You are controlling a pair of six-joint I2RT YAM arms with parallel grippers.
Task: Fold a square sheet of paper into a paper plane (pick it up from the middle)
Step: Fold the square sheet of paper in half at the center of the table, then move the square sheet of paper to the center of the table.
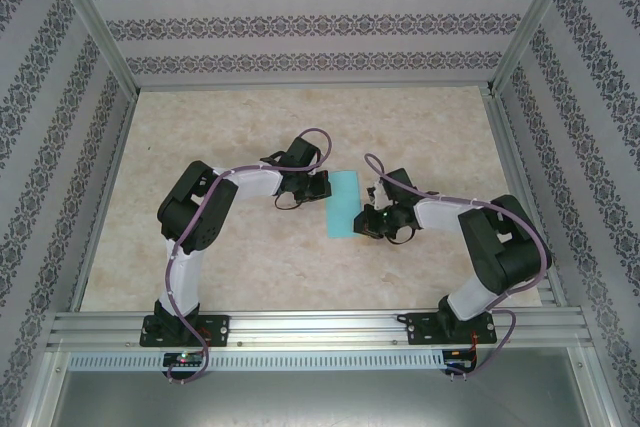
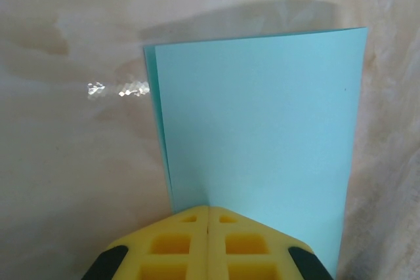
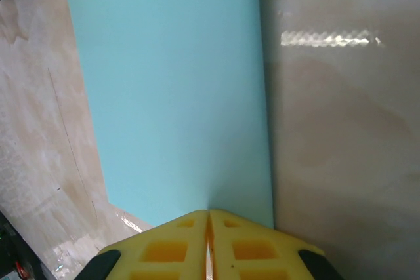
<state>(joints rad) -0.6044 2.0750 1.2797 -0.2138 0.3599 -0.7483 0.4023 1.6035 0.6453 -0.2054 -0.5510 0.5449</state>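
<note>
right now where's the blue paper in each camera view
top external: the sheet of paper lies mid-table, a narrow strip between the left gripper and right gripper.
left wrist: centre and right, running away from shut yellow fingertips.
right wrist: centre-left, top to bottom.
shared landmark: the beige marbled table around it.

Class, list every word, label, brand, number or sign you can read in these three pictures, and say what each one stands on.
None can be read.
The square sheet of paper, folded, is plain turquoise with no print.
The walls carry only ornamental bands, no letters.
The small parts at the arm bases are too small to show any label.
</note>
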